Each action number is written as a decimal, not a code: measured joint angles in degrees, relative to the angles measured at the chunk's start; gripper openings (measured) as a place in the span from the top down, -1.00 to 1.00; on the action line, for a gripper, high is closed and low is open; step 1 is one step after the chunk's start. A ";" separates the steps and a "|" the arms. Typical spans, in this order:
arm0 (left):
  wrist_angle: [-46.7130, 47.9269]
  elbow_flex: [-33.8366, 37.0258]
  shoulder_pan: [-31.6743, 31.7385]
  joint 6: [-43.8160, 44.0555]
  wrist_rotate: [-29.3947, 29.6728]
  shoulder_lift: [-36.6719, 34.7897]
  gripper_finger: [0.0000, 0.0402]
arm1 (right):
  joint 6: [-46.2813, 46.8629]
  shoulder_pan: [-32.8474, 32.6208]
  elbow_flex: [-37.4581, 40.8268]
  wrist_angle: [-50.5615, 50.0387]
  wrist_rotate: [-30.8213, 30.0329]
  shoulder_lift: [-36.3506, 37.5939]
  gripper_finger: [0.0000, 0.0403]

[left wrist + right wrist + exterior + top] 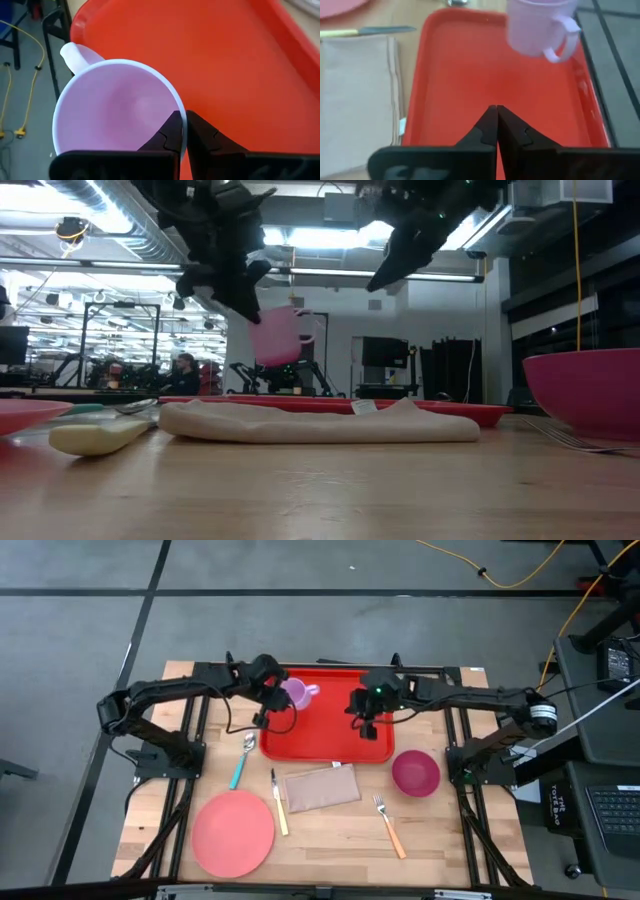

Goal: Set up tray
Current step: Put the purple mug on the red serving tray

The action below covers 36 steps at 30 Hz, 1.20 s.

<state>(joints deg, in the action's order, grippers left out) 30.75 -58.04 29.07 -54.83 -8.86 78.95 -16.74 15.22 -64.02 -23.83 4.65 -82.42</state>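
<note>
The bright red tray (330, 730) lies at the table's far middle. A lilac mug (295, 693) with a side handle hangs in the air over the tray's far left part, and the low view shows the mug (280, 335) clear above the tray (480, 412). My left gripper (183, 117) is shut on the mug. My right gripper (496, 120) is shut on nothing and hovers above the tray's right half (368, 718). Its wrist view shows the mug (540, 25) farther off. My left gripper pinches the mug's wall at the rim (180, 106), on the side opposite the handle (75, 54), with one finger inside the cup and one outside. The fingers come from above, slanting in from the table's left. The mug is lifted clear of the tray, roughly upright and slightly tilted.
On the wood nearer me lie a beige folded napkin (320, 787), a round pink plate (233, 832), a dark pink bowl (415, 772), a teal-handled spoon (242, 760), a yellow-handled knife (278, 805) and an orange-handled fork (390, 825). Black frame rails run along both table sides.
</note>
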 joint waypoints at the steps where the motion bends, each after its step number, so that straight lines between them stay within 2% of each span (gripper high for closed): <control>1: 0.00 0.00 0.52 -1.09 -0.02 0.01 0.99 | 0.01 0.00 1.75 2.12 0.78 0.51 0.96; 6: 0.16 0.00 3.28 -3.44 -2.69 0.49 0.99 | -1.35 0.02 11.32 18.93 1.59 1.69 0.95; 10: -0.31 0.00 5.68 -5.80 -6.78 1.36 0.99 | -1.69 0.77 16.07 26.41 1.57 1.65 0.98; 17: -1.67 -1.21 9.85 -6.84 -6.77 5.44 0.99 | -1.54 2.22 17.54 27.95 2.13 1.49 0.96; 22: 3.88 -10.35 12.73 -6.84 -6.87 12.49 0.99 | -1.83 3.57 17.56 29.58 7.15 1.43 0.98; 27: 11.71 -17.54 14.48 -7.13 -7.63 18.11 0.99 | -2.00 4.07 17.56 28.87 7.51 1.41 0.95; 36: 12.89 -19.65 15.65 -14.97 -9.16 23.34 0.99 | 0.04 4.07 17.56 28.28 7.54 1.42 0.97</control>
<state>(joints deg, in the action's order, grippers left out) 43.64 -77.69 44.71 -69.80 -18.02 102.28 -16.70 19.29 -46.46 4.45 12.19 -81.00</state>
